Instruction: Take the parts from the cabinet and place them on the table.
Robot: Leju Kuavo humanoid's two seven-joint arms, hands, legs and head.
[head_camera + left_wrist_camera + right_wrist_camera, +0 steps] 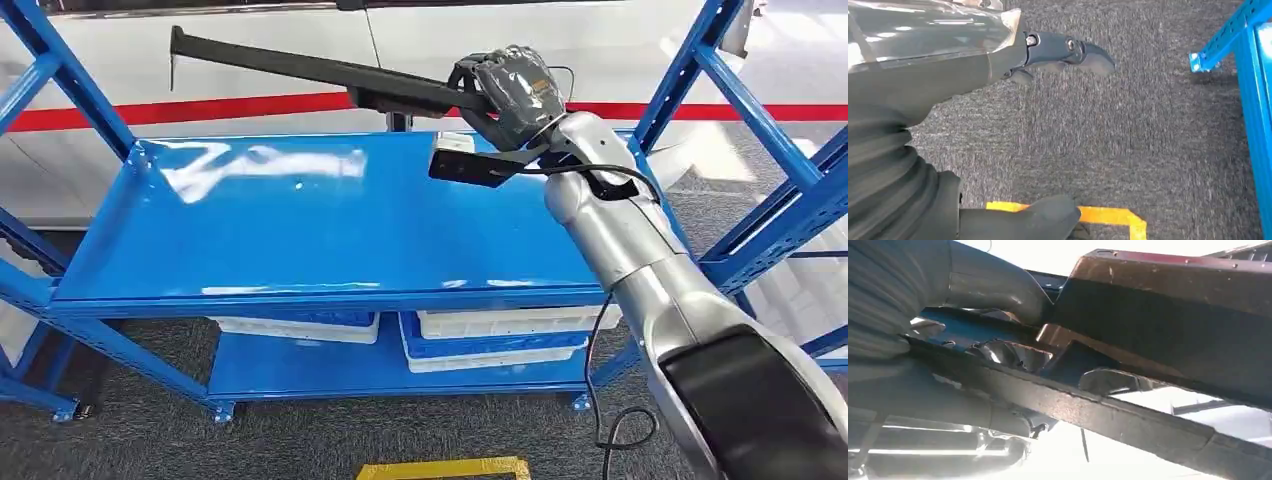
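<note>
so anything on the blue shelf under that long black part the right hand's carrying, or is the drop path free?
Nothing visible blocks it. The right hand grips the long black part above the blue shelf top, whose surface beneath the part is bare. The white bins sit on the lower shelf, out of the way.

On the rack's lower shelf I see two white trays (495,322) with blue ones stacked in them. Grey carpet (1148,140) covers the floor, with yellow tape (445,468) marking it near me. Behind, I see a white wall with a red stripe (180,110).
</note>
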